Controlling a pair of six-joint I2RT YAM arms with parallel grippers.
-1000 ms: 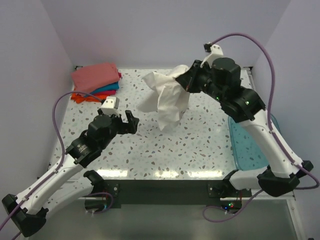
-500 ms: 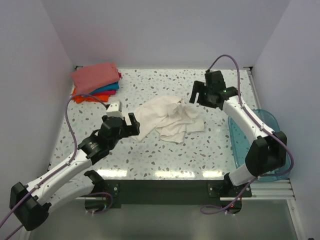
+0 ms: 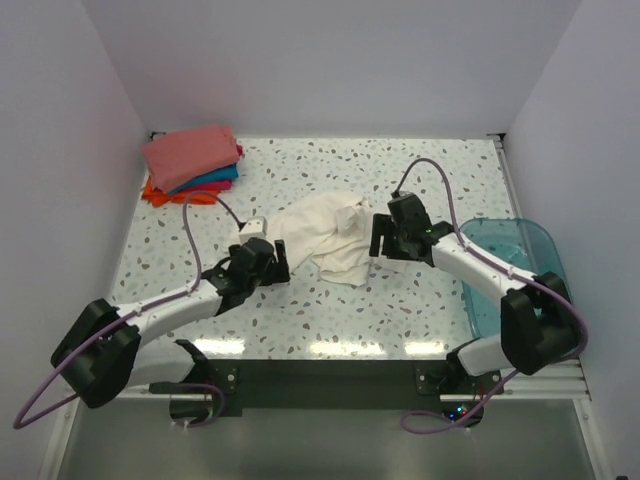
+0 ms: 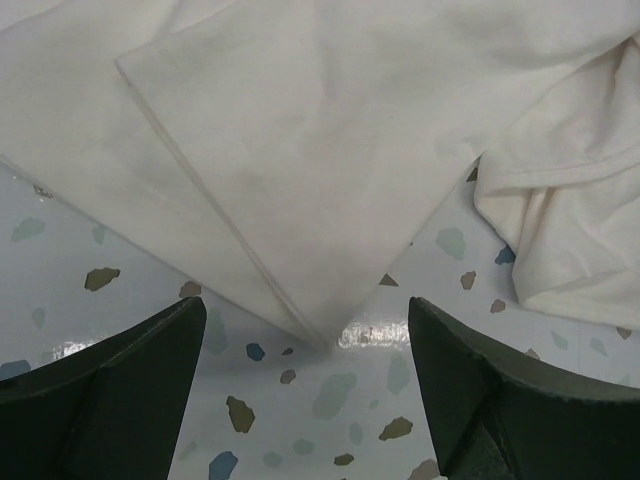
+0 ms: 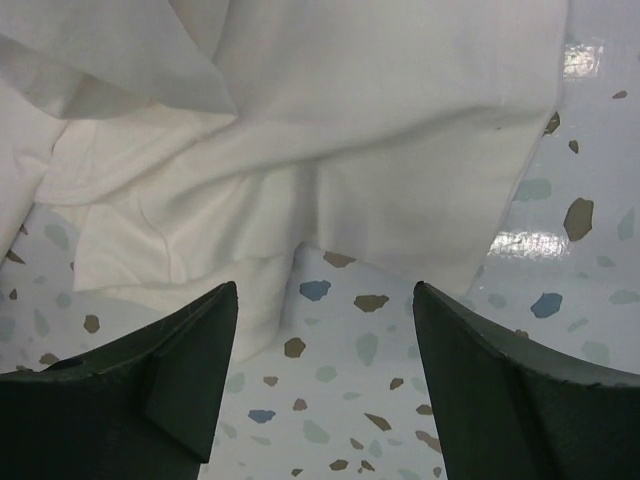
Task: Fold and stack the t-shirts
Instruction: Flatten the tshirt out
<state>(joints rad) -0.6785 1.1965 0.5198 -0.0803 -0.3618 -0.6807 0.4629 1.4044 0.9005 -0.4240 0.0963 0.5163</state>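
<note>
The white t-shirt (image 3: 330, 232) lies crumpled on the speckled table's middle; its red print does not show. My left gripper (image 3: 279, 259) sits low at the shirt's left edge, open. In the left wrist view a hemmed corner of the white t-shirt (image 4: 320, 130) ends just ahead of the left gripper (image 4: 308, 345), with only table between the fingers. My right gripper (image 3: 376, 240) is low at the shirt's right edge, open. In the right wrist view the white t-shirt (image 5: 330, 150) bunches ahead of the right gripper (image 5: 325, 345). Folded salmon-pink, teal and orange t-shirts (image 3: 192, 158) are stacked at the far left corner.
A translucent teal plastic bin (image 3: 512, 272) stands at the table's right edge, beside the right arm. White walls close in the table on the left, back and right. A purple cable loops over each arm.
The right gripper let go of the white t-shirt, which dropped from hanging in the air to a heap on the table. Both arms came down to its edges.
</note>
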